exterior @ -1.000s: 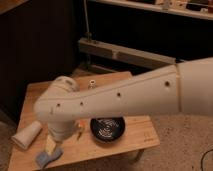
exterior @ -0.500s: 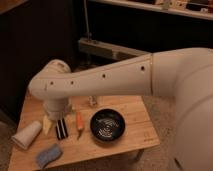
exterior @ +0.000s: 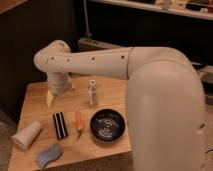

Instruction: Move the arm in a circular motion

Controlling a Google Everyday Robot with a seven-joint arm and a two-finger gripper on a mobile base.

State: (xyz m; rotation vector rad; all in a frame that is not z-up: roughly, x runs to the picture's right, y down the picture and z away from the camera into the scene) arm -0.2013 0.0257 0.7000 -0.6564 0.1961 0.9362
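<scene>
While the arm (exterior: pixel 100 59) spans the table (exterior: pixel 31 106) | gripper (exterior: pixel 51 96) hangs at its far end, near the bottle (exterior: pixel 92 93) | grip: I cannot tell

no readable text; pincer (exterior: pixel 51 97) over the left of the table (exterior: pixel 114 97).

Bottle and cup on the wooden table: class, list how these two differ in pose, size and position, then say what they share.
The bottle stands upright; the cup lies on its side. The bottle is slim; the cup is wider. The bottle sits mid-table, just right of the gripper at the tip of the arm; the cup is near the front left corner. Both are pale and rest on the table.
</scene>
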